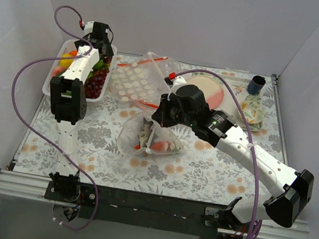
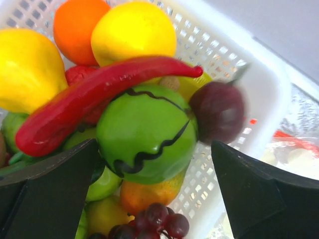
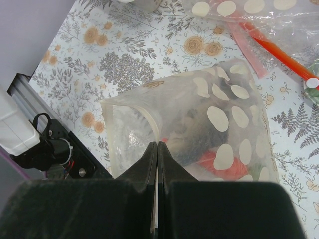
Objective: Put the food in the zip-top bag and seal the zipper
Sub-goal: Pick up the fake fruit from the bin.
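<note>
Floral tablecloth (image 1: 98, 136) carries a crinkly dotted zip-top bag (image 3: 219, 124) and slatted plastic basket (image 2: 251, 97).

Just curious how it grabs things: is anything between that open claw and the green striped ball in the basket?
Partly. A red chilli lies across the green ball, its lower end close to one finger of the open left gripper; a dark purple fruit sits at the other side.

- My table (image 1: 212, 172), covered in a flowered cloth, carries everything.
- The zip-top bag (image 1: 144, 138) lies mid-table.
- Just beyond it: a second dotted bag (image 1: 132, 81).
- Far left of it: a white basket (image 1: 47, 82).
- Beyond it, rightward: a pink plate (image 1: 219, 88), a dark cup (image 1: 256, 85), a floral dish (image 1: 254, 110).
</note>
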Action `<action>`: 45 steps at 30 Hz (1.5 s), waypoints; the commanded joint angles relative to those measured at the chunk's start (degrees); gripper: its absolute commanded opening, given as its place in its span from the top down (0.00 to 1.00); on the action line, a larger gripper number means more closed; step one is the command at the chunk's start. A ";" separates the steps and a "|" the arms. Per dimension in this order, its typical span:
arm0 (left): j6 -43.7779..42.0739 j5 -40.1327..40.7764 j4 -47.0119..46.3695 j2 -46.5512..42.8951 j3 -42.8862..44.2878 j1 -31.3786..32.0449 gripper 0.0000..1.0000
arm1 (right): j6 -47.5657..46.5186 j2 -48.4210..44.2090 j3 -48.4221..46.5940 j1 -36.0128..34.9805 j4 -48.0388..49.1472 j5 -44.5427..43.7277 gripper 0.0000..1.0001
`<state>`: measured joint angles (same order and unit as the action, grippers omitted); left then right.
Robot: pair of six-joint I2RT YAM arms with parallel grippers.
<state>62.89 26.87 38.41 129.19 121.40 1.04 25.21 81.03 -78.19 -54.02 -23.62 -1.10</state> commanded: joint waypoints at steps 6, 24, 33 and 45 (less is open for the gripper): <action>0.12 0.90 0.17 2.21 -0.02 -0.95 0.02 | -0.95 -1.76 -1.00 0.14 1.82 -0.48 0.99; 0.39 -1.65 -1.85 -2.00 -1.26 -0.95 0.43 | -0.69 -1.41 -1.17 0.14 2.08 -0.65 0.99; 1.44 -5.42 -1.50 -7.98 -1.52 -0.95 0.44 | -0.43 -0.97 -1.43 0.14 1.91 -1.09 0.99; 4.16 -15.43 -0.44 -20.27 -10.91 -0.95 0.44 | -1.13 1.67 -4.16 0.32 0.86 -5.04 0.99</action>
<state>65.71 17.23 37.47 116.86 114.17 0.45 25.08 81.30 -78.37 -54.02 -23.81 -3.60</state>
